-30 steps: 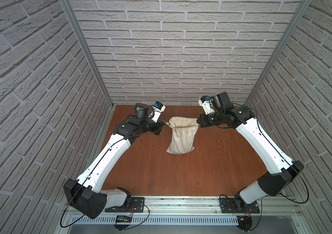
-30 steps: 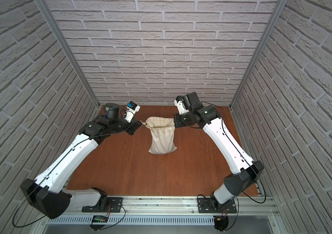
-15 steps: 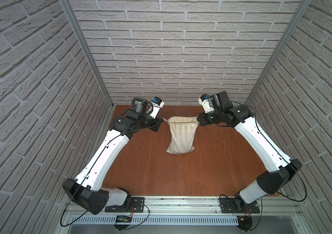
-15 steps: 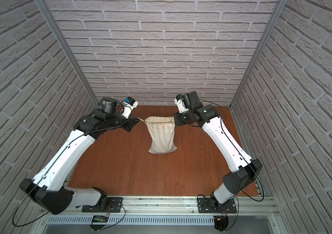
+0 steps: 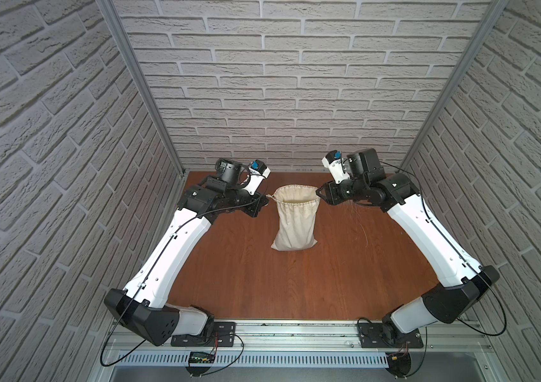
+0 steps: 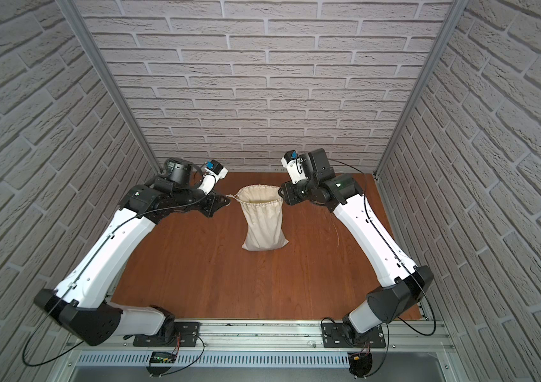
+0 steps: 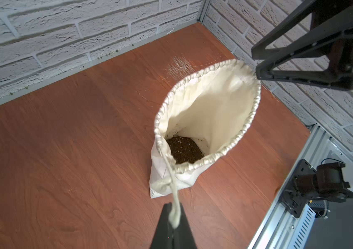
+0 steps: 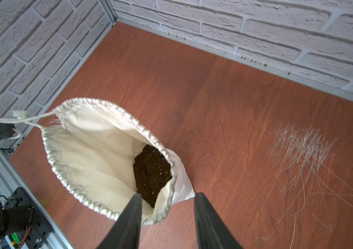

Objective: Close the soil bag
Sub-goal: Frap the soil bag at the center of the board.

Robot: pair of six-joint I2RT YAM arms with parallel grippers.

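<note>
Left hand [image 7: 173, 217]: jaws pressed together on the thin beige cord [image 7: 169, 168], which is pinched right at the fingertips. From there the cord runs tight to the gathered hem of the soil bag [image 7: 210, 107]. A frayed knot [image 8: 20, 114] shows on the cord close to this hand's tip.

In both top views the left hand [image 5: 261, 203] sits just beside the bag's rim, on the side where the cord leaves the hem.

Soil bag [image 5: 294, 221]: upright on the tabletop [image 5: 262, 281], between the two hands. Its rim is at about their height and its base is lower down, toward the arm bases. The mouth gapes wide. Dark soil [image 8: 152, 170] lies at the bottom.

Right hand [image 8: 168, 195]: fingers apart, gripping nothing. The bag's hem passes between them, with one finger over the mouth and the other outside the cloth. In the left wrist view the rim meets one fingertip. In a top view this hand [image 6: 281, 193] is at the rim opposite the cord.

Pale scratch marks [image 8: 300, 146] on the tabletop, past the right hand on the side away from the bag.
</note>
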